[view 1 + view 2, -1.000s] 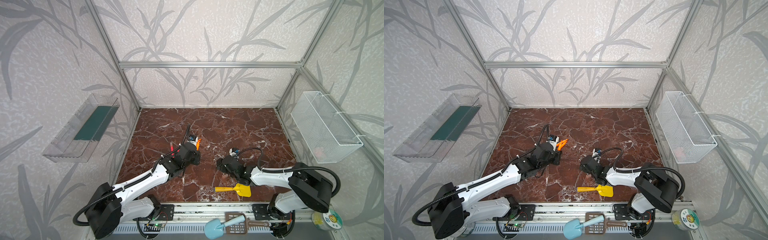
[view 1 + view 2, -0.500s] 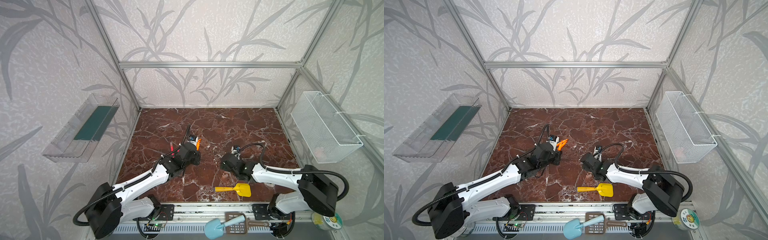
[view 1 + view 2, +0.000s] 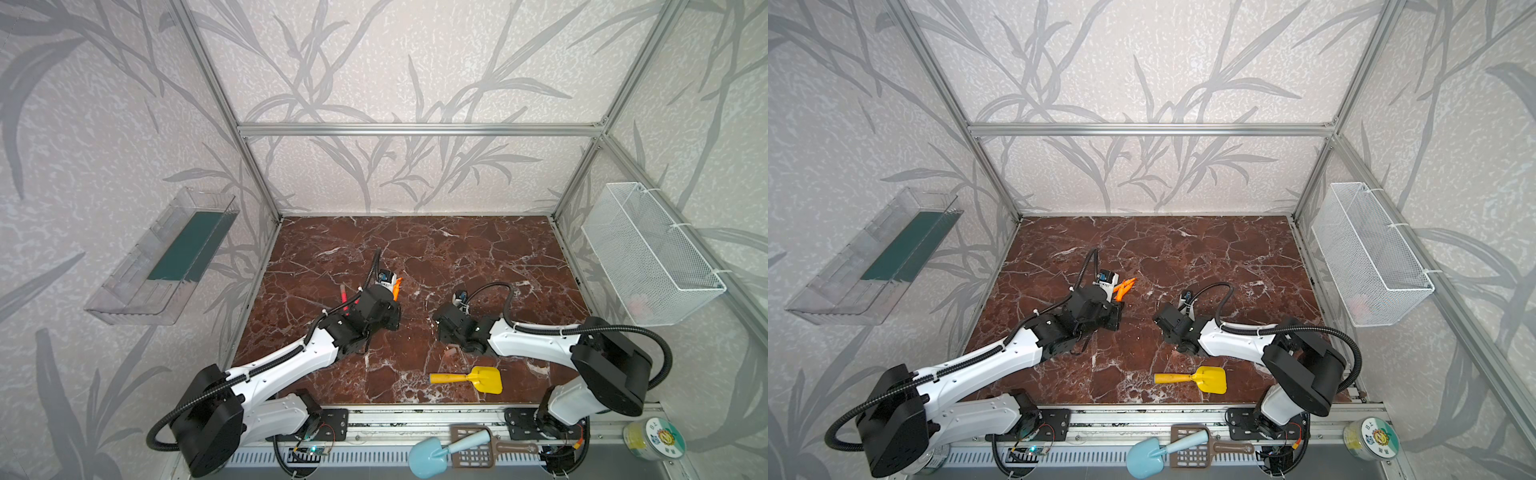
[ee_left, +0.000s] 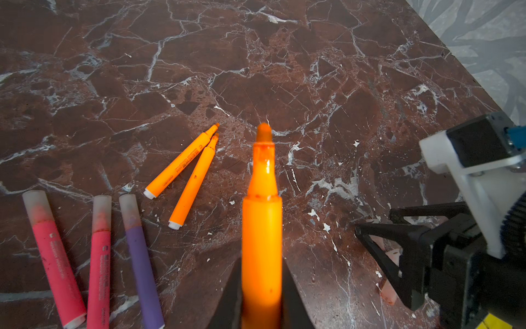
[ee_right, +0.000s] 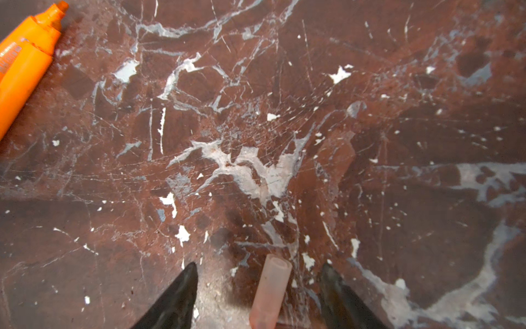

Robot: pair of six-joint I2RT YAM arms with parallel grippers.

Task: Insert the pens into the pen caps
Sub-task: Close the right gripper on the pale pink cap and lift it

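The right claw (image 5: 259,266) stands open, its 2 jaws either side of a pale cap (image 5: 270,287) and not touching it. The cap lies flat on the marble tabletop (image 5: 398,142) just behind the yellow shovel (image 3: 478,379), near its handle. The left claw (image 4: 262,273) is closed on 1 orange pen (image 4: 262,228), tip pointing forward, behind the shovel and to its left.

The cap sits nearer 1 jaw than the other, so that jaw would likely reach it first and could roll the round tube aside or squirt it out of the grip. A hard squeeze may flatten the thin tube's mouth, so the tip would not enter. The pen juts far out of its claw, so a slight tilt could make the tip miss. The 2 loose orange pens (image 4: 185,168), farther left of the shovel, could be knocked by a swinging arm.
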